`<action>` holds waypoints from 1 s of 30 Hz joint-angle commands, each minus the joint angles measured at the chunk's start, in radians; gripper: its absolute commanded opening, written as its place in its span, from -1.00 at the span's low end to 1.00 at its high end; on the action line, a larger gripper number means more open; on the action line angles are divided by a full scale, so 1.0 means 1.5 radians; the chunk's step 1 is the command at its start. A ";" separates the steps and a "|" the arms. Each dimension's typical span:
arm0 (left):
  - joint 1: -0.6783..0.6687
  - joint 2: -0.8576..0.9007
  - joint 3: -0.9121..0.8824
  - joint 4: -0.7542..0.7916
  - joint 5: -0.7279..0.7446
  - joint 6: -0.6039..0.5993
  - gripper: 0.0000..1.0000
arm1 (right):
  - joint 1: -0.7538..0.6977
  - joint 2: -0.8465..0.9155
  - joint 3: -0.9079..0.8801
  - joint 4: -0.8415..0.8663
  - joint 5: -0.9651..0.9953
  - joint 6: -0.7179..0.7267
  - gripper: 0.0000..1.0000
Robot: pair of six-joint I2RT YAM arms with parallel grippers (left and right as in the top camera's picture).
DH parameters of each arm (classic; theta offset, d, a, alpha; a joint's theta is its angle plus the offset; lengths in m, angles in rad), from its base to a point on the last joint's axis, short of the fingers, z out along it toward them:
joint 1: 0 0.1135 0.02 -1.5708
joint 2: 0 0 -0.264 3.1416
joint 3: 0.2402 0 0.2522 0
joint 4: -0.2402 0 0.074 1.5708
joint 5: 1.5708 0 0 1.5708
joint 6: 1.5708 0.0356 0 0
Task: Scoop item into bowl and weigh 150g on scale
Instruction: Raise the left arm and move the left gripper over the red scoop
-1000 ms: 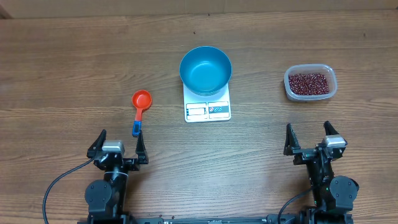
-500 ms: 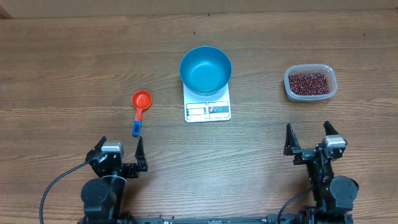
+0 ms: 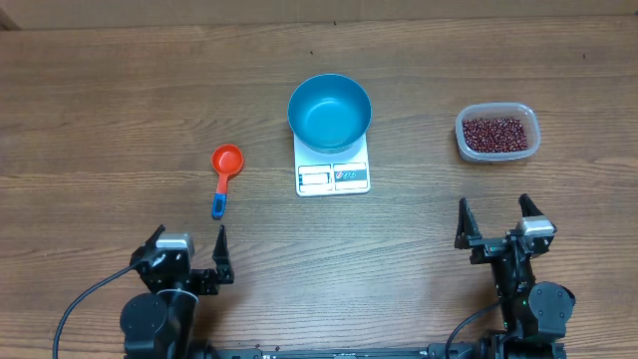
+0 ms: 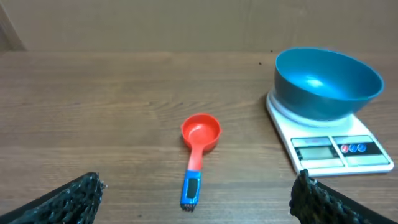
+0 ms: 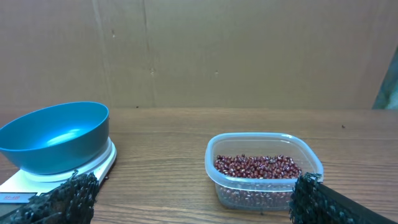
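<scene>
Sensibly, the bowl [image 3: 329, 110] sits on the scale [image 3: 333, 178] so beans [image 3: 493, 133] weigh as they land; left fingers [image 3: 221, 244] and right fingers [image 3: 464, 224] gape, empty.

You can read nothing here: the scale [image 4: 336, 148] carries small markings on its front, too blurred to make out.

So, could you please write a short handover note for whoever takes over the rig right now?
Left gripper open and empty, short of the orange scoop.
Right gripper open and empty, short of the clear tub of beans.
Blue bowl sits on the scale, no beans in it.
Done: nothing scooped. Left: pick up scoop, move beans into bowl, weigh.
</scene>
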 commanded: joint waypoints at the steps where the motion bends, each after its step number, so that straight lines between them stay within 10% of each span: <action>1: 0.003 0.021 0.043 -0.007 0.000 0.006 0.99 | 0.004 -0.005 -0.007 0.002 -0.004 -0.001 1.00; 30: 0.003 0.502 0.451 -0.193 0.021 0.029 0.99 | 0.004 -0.005 -0.007 0.002 -0.004 -0.001 1.00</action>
